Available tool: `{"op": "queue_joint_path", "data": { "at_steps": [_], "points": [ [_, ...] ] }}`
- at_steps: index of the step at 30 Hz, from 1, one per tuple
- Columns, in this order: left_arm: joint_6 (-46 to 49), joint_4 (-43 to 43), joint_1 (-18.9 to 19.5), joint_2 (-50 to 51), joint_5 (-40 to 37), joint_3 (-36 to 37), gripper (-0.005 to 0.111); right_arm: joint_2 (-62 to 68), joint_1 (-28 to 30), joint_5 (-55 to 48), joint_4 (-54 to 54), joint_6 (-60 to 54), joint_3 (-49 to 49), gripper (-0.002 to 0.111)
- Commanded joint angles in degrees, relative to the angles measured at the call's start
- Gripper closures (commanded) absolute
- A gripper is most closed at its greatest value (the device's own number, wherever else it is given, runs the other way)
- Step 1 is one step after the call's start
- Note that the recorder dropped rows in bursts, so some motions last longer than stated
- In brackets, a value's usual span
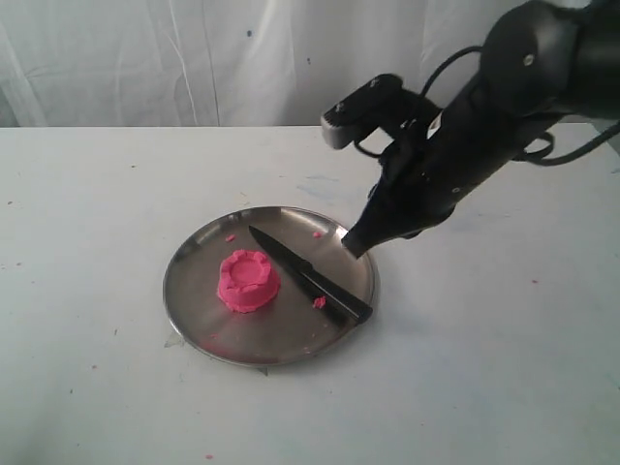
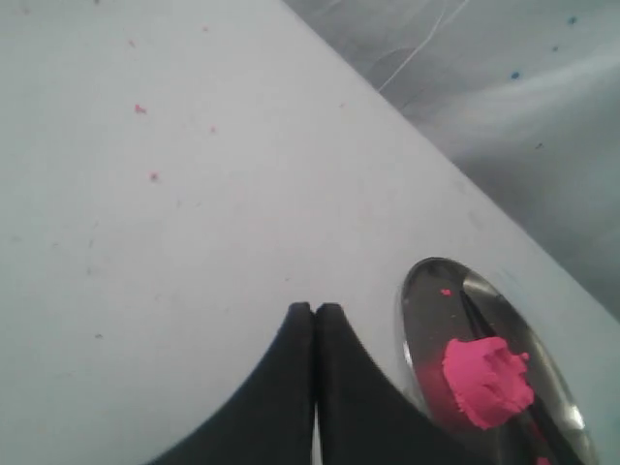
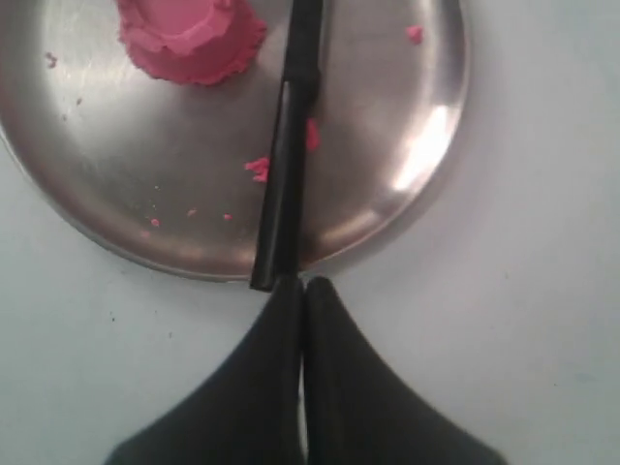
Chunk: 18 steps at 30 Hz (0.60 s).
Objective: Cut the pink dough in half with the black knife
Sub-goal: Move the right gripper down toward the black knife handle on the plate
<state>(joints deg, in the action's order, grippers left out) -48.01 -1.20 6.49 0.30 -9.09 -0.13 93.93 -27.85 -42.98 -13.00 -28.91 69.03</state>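
The right tool (image 3: 302, 283) hung with its fingers pressed together, gripping nothing, its tip just beside the butt of the black knife (image 3: 288, 155). The knife lay flat across the steel plate (image 3: 387, 208), handle end nearest that tool and blade reaching away past the pink dough (image 3: 189, 34), which sat whole on the plate, beyond the knife. The left tool (image 2: 316, 308), also pressed together, sat over bare tabletop (image 2: 174, 223), the plate off to one side. Descending while together, the right tool would likely shove the handle and skid the knife into the dough.
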Motion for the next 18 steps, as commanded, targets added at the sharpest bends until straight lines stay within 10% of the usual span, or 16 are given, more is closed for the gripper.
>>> {"op": "queue_joint_path", "data": {
  "at_steps": [1, 11, 18],
  "points": [
    [0.31, 4.99, 0.15, -0.30, -3.12, 0.13, 0.107, 5.25, -2.00, 3.35, 0.84, -2.02, 0.31, 0.108],
    [0.46, 6.78, 0.15, -0.30, -4.34, 0.13, 0.107, 13.07, -2.39, 7.48, 1.86, -2.42, 0.31, 0.071],
    [0.46, 6.78, 0.15, -0.30, -4.34, 0.13, 0.107, 13.60, -2.39, 8.20, 0.14, -2.42, 0.31, 0.068]
  ]
}}
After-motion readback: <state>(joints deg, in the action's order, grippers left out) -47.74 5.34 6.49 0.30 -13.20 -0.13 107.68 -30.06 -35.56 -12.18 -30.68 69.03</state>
